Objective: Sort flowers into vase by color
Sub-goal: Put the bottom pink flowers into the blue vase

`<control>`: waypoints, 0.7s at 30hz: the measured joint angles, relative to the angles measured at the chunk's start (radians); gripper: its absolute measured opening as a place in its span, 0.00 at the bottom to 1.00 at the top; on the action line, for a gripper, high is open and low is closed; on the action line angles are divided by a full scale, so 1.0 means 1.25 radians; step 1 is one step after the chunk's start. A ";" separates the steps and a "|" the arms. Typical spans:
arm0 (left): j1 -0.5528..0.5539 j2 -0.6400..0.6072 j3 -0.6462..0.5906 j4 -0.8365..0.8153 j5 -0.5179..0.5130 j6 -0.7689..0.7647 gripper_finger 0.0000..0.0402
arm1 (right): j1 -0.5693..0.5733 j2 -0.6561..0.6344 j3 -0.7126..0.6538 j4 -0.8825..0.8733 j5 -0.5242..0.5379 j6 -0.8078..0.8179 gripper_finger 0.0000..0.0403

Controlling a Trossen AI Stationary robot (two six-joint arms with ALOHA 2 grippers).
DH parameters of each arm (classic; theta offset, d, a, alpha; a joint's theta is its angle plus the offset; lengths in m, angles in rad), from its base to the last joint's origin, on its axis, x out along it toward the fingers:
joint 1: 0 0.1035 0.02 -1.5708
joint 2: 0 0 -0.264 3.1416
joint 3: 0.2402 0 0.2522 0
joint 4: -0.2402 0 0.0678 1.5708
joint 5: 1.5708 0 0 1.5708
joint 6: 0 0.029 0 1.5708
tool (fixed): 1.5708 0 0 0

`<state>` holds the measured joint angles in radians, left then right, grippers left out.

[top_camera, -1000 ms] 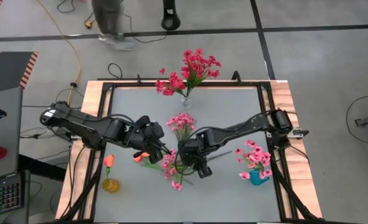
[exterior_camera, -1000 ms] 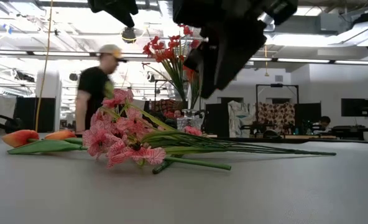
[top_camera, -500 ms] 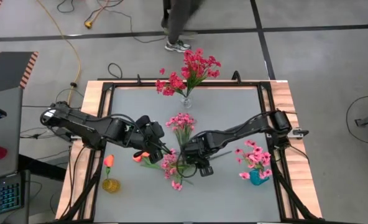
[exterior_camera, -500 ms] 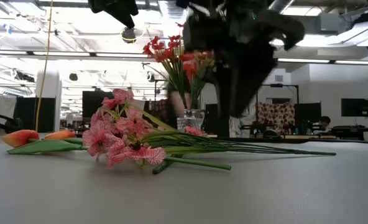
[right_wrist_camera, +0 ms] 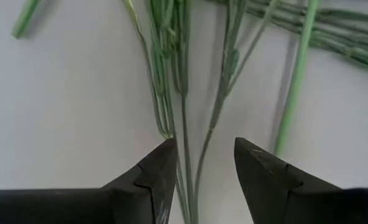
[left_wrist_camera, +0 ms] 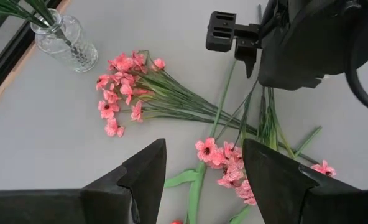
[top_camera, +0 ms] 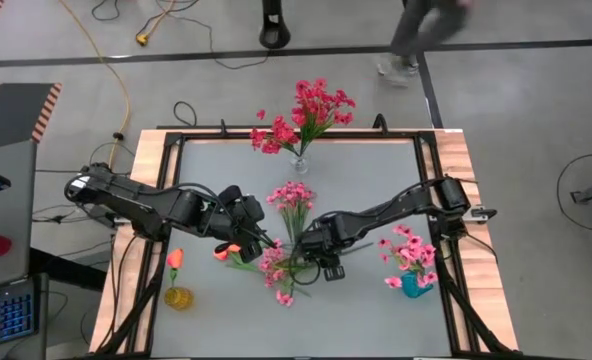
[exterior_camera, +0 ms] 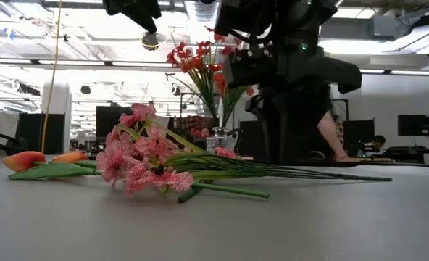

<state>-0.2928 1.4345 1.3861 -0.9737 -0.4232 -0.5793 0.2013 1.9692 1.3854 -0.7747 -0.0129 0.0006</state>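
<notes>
We see the loose pink flower sprays (top_camera: 276, 268) on thin green stems lying mid grey tabletop (top_camera: 366, 170). The right gripper (right_wrist_camera: 199, 163) hangs low over the stems, jaws apart; the left gripper (left_wrist_camera: 204, 163) hovers beside, jaws apart.

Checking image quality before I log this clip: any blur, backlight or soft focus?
High view: person beyond the table is motion-smeared. Low view: bright ceiling lights silhouette the right arm; pink flowers sharp. Right wrist view: hand close over green stems, fingers soft-edged.
</notes>
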 joint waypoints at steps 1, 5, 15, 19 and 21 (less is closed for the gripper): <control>0.000 0.000 0.000 0.000 0.000 0.000 0.50 | 0.001 0.000 -0.008 0.010 0.000 0.000 0.47; 0.000 0.000 0.000 0.000 0.000 0.000 0.50 | 0.001 0.000 -0.028 0.023 -0.002 0.000 0.47; 0.000 0.000 0.000 0.000 0.001 -0.001 0.50 | 0.003 0.002 -0.028 0.044 -0.008 -0.001 0.47; 0.000 0.000 0.000 0.000 0.003 -0.001 0.50 | 0.006 0.018 -0.027 0.048 -0.009 -0.004 0.47; 0.000 0.000 0.000 0.000 0.003 -0.001 0.50 | 0.007 0.033 -0.025 0.056 -0.011 -0.004 0.47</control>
<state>-0.2928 1.4345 1.3861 -0.9739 -0.4194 -0.5809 0.2100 2.0108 1.3536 -0.7043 -0.0268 -0.0045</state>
